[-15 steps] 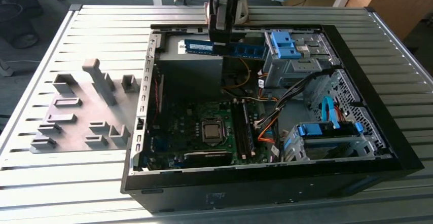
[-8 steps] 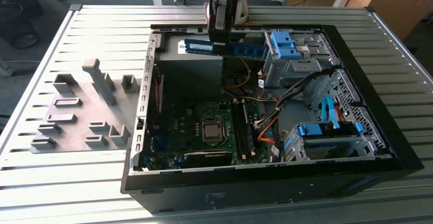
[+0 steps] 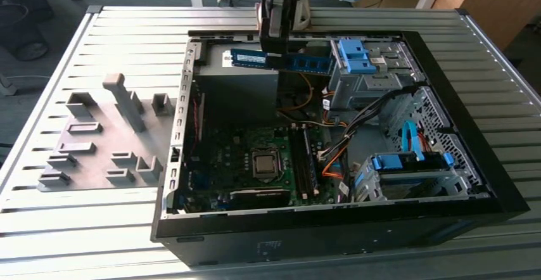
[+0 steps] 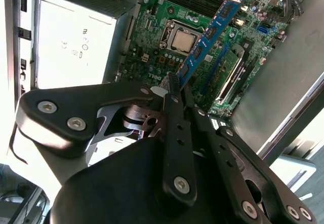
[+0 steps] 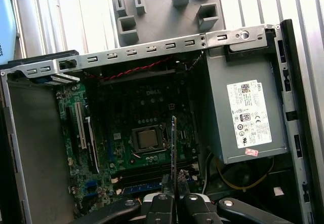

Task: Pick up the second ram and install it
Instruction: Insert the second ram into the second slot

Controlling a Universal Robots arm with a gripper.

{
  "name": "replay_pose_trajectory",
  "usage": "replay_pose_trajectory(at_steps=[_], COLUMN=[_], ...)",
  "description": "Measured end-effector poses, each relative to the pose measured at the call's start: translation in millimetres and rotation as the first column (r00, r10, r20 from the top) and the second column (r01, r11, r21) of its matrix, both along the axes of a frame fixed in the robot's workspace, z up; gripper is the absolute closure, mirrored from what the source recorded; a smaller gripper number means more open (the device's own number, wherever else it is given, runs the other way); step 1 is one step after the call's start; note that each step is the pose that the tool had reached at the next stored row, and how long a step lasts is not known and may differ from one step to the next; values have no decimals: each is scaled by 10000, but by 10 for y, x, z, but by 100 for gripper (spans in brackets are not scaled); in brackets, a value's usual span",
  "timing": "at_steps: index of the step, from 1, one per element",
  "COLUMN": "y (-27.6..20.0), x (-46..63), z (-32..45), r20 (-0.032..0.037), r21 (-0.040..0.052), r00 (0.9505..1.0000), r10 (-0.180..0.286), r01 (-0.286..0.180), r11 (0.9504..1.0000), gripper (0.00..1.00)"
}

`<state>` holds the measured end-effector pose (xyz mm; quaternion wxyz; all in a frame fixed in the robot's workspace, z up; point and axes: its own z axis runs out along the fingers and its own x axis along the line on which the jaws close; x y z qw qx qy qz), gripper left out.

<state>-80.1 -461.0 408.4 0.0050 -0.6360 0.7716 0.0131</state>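
The pincer gripped the ram above the case. A slatted bench carried case and tray.

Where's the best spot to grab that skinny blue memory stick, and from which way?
Pinch the ram on its two flat faces along the upper long edge, coming down from above. It is thin and stands on edge, so the faces probably give the best hold and the lower edge is left free. The gripper holds it that way.
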Motion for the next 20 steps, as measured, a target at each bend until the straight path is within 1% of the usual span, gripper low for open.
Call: replay_pose_trajectory(at_steps=[8,10,12,14,16,18,20], y=[0,0,0,0,0,0,0], x=[0,0,0,0,0,0,0], z=[0,0,-1,-2,-4,-5,-7], r20=[0,0,0,0,-1,0,0], r21=[0,-1,-1,-1,-1,-1,-2], r00=[10000,9998,9989,9969,9936,9895,9842], r10=[-85,-211,-476,-789,-1126,-1447,-1772], r01=[85,211,476,789,1126,1447,1772], r11=[10000,9998,9989,9969,9936,9895,9842], gripper=[86,86,86,86,86,86,86])
